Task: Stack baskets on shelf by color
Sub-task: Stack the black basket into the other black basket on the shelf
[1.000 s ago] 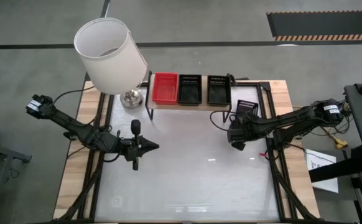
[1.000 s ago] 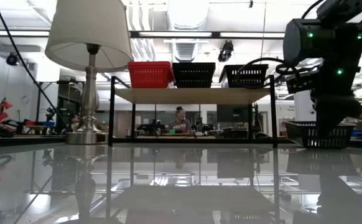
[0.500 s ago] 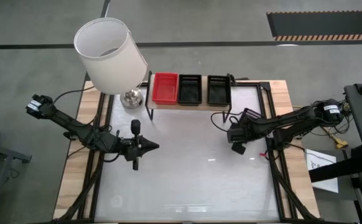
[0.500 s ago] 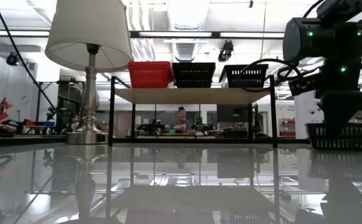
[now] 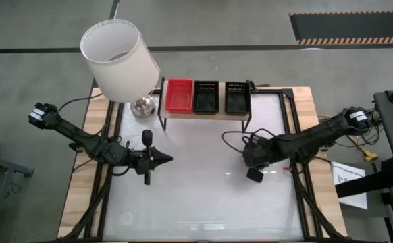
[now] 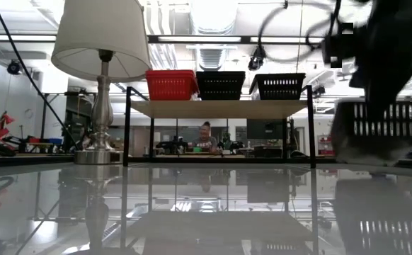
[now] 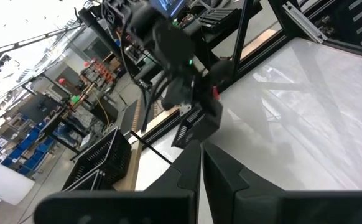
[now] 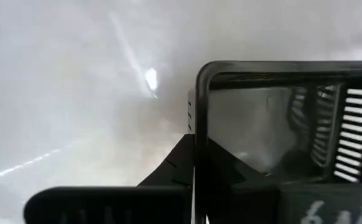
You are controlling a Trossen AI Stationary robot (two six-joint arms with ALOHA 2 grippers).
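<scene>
On the shelf (image 5: 206,112) at the table's far side stand a red basket (image 5: 179,95) and two black baskets (image 5: 205,97) (image 5: 237,98) in a row. My right gripper (image 5: 254,157) is over the glass right of centre, shut on another black basket (image 6: 381,132), which also shows in the left wrist view (image 7: 196,123). In the high view the gripper hides most of this basket. My left gripper (image 5: 164,159) is shut and empty, left of centre. My right gripper holds the black basket by one side wall's rim (image 8: 197,118), near a corner. One finger (image 8: 246,177) is inside the basket and one (image 8: 171,165) outside. The fingers point down from above. The basket hangs about level, a little above the glass.
A lamp with a white shade (image 5: 119,59) and a metal base (image 5: 142,106) stands left of the shelf. Black frame rails (image 5: 294,148) run along the table's sides. A person (image 6: 205,137) sits in the room behind.
My right gripper has carried the black basket from near the shelf's right leg toward the table's near edge and a little toward its middle. The basket has come closer to the low camera and stays about level.
</scene>
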